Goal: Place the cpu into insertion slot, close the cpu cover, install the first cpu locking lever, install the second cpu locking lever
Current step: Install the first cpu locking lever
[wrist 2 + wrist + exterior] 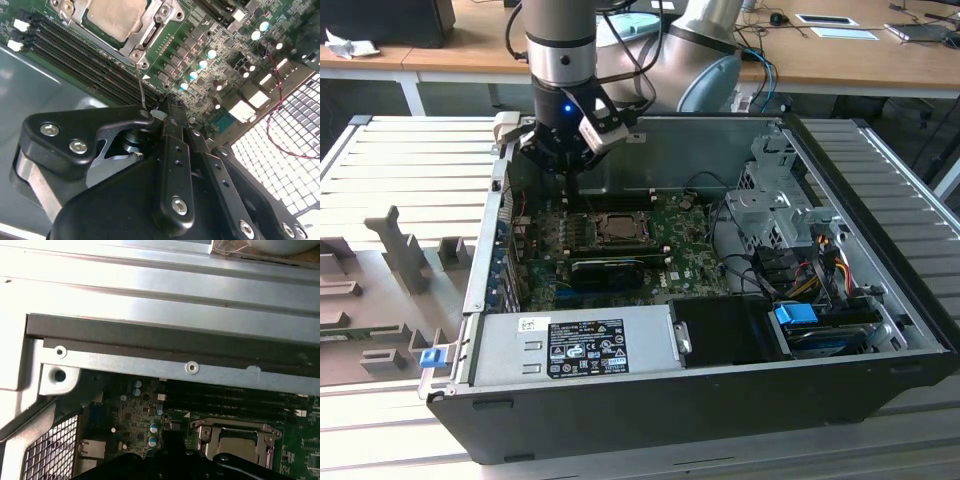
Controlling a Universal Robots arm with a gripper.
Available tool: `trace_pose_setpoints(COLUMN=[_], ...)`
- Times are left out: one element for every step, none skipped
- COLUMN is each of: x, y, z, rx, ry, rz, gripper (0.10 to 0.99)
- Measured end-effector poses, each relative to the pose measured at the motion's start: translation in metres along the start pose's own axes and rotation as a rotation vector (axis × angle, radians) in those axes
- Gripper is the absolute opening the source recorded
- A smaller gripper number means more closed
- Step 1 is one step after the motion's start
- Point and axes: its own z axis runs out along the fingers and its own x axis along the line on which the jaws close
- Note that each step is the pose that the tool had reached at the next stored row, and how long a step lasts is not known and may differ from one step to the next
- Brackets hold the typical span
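Note:
The cpu lies flat in the insertion slot on the green board. The silver cpu cover is down around it, its window showing the chip's metal top. A thin wire locking lever rises from the socket's corner up to my fingertips. My gripper is shut with nothing between the fingers. In the exterior view the gripper hangs just behind the socket, toward that view's left. In the first wrist view the cpu and cover sit beside the gripper.
Black memory slots run beside the socket. A long black card lies in front of it. The case's metal wall stands close behind my gripper, and a perforated panel is beside it. Cables and drive cages fill the exterior view's right.

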Motion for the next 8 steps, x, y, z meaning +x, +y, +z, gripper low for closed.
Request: trace_pose_setpoints(x=[-0.0008,-0.0013,-0.0018,-0.0022,-0.0029,-0.0043,-0.0055,-0.0065], y=[0.0000,-0.0001,-0.0001,-0.0002,-0.0002,-0.0004,-0.0006,-0.0007], z=[0.0001,0.0002,0.0002,0.0002,0.0002,0.0003,0.0002,0.0004], rx=[0.000,0.000,0.000,0.000,0.000,0.000,0.000,0.000], ry=[-0.0001,-0.0001,0.0000,0.0000,-0.0001,-0.0002,0.0000,0.0000], rz=[0.000,0.000,0.000,0.000,0.000,0.000,0.000,0.000], gripper=[0.106,0.106,0.106,0.106,0.106,0.106,0.106,0.106])
